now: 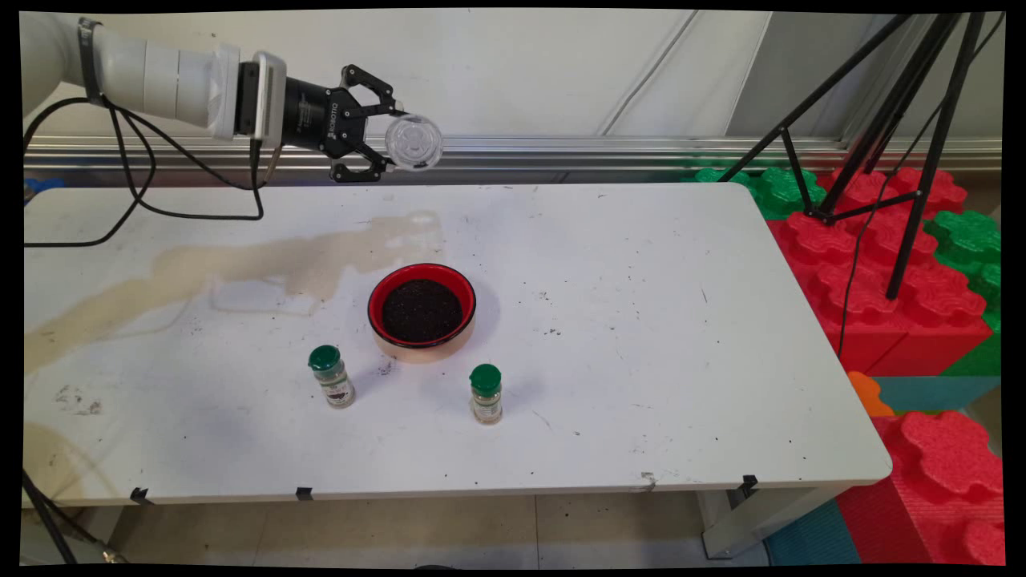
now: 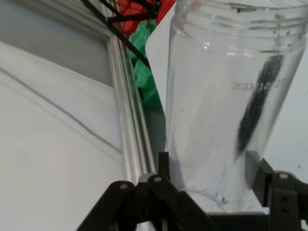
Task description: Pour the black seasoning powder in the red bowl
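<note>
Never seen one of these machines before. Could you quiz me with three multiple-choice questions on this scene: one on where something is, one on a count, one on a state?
1. Where does the red-rimmed bowl of dark grounds sit?
A. Behind the two green-capped jars
B. On the floor
C. At the table's right edge

2. How many small green-capped glass spice jars stand on the white table?
A. One
B. Two
C. Four

3. The black two-finger gripper is:
A. Resting on the table
B. Open and empty
C. Shut on a clear plastic jar

Answers: 1 A, the bowl lies farther back, between them. 2 B, both upright. 3 C, the fingers clamp the uncapped jar on its side in mid-air.
</note>
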Tool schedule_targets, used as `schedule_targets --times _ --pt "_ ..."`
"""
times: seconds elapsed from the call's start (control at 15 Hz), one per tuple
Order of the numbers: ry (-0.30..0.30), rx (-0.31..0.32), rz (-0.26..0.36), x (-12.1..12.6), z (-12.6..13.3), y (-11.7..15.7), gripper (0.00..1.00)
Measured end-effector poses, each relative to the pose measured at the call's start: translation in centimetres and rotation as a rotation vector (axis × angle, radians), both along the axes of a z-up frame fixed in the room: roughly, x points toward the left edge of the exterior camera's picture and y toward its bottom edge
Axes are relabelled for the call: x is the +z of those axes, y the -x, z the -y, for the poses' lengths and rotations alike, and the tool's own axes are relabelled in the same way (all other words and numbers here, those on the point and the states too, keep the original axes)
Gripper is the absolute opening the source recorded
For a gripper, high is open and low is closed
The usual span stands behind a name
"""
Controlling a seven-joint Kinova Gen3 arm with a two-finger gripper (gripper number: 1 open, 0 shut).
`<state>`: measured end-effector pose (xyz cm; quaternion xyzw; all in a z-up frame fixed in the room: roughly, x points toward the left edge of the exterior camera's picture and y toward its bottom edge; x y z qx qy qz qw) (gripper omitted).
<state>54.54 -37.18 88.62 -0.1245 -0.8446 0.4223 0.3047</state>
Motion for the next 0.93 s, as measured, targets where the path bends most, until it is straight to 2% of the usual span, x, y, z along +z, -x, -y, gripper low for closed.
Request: schedule_targets --times 0.13,0.4,0.93 --pt "-0.066 0.031 -0.049 0.0 0.4 -0.2 0.0" --pt "-0.245 0.114 -0.186 -0.4 1.6 -0.8 0.0" --pt "-0.47 0.22 -0.339 -3.3 3.5 -1.9 0.0"
